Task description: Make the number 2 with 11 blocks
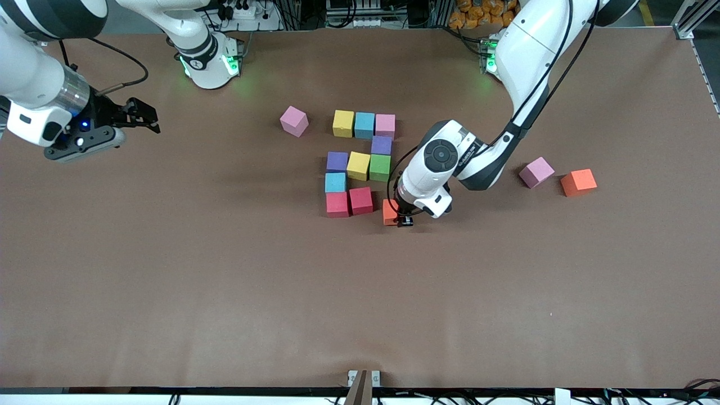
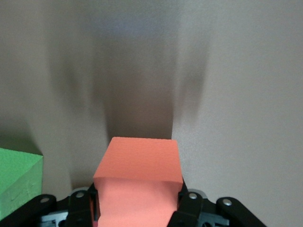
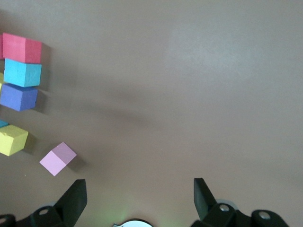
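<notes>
1. Tabletop: brown, matte; I see all the blocks resting on it.

2. Left arm: reaches down from its base to the digit's nearest row.

3. Right arm: waits raised over its own end of the tabletop.

4. Number 2, unfinished. Farthest row: yellow block, blue block, pink block, touching in a line. Second row: purple block under the pink one. Third row: violet block, second yellow block, green block. Fourth row: second blue block. Nearest row: red block, second red block and the orange block beside it, with a small gap between.

5. Left gripper: I see its fingers closed on the orange block, one on each side, just nearer the camera than the green block.

6. Right gripper: fingers spread wide, holding nothing.

7. Loose blocks: a pink one beside the farthest row toward the right arm's end; another pink one and an orange one close together toward the left arm's end.
</notes>
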`<state>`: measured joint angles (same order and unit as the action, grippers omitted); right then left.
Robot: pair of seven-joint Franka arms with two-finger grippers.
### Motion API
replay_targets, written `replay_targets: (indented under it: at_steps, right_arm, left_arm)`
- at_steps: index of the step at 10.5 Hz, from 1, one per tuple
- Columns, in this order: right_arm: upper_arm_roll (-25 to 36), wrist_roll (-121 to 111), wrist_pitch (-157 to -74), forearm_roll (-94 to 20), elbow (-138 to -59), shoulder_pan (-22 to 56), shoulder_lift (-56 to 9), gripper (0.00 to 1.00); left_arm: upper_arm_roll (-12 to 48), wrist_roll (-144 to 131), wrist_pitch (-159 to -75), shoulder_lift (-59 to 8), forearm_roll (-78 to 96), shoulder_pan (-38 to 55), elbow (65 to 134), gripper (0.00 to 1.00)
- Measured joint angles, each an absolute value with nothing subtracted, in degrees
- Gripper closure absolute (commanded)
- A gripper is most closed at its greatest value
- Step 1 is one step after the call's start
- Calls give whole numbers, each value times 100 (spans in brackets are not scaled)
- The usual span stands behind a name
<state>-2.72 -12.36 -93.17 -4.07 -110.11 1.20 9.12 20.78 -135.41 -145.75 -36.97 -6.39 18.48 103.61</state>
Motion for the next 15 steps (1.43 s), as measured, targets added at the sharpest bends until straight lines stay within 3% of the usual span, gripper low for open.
replay_targets:
  at_steps: [8,15]
  right_arm:
    - [-259,-1153,-8926,-357,-9699,-886,796,0]
    - [-297,-1162,-8611,-246,-9275,-969,732,0]
  left_arm:
    - [2030,-13757,-14574,-3819,-639,2151,10399,44]
    - [2020,-13757,-14571,-3833,-641,2278,10418,44]
